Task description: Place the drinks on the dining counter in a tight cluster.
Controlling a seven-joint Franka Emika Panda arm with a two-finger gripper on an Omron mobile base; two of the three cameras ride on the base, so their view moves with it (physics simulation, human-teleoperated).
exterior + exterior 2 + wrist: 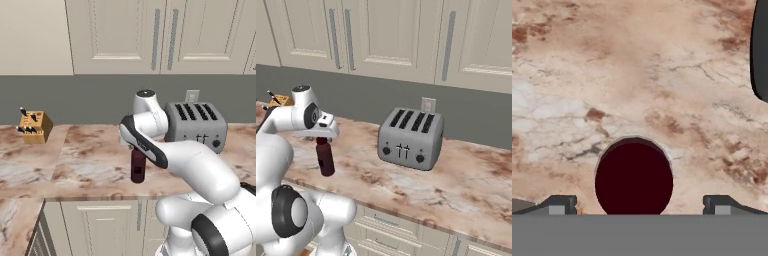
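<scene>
Maroon bottle (138, 169) stands upright near front edge of wall counter (90, 165). Gripper (634, 202) hangs directly above cap, jaws wide open, either side of bottle, nothing held. Best: descend straight, keep centred, close below cap. Behind, toaster (411, 137); knife block (35, 126) at far left.

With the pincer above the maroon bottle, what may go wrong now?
1. The open pincer hovers over the upright maroon bottle; a slightly off-centre descent may let one fingertip hit the cap and tip it.
2. The bottle is narrow and tall, so it may slip or tilt in the grip.
3. The toaster stands beside it; a wide swing may brush it.
</scene>
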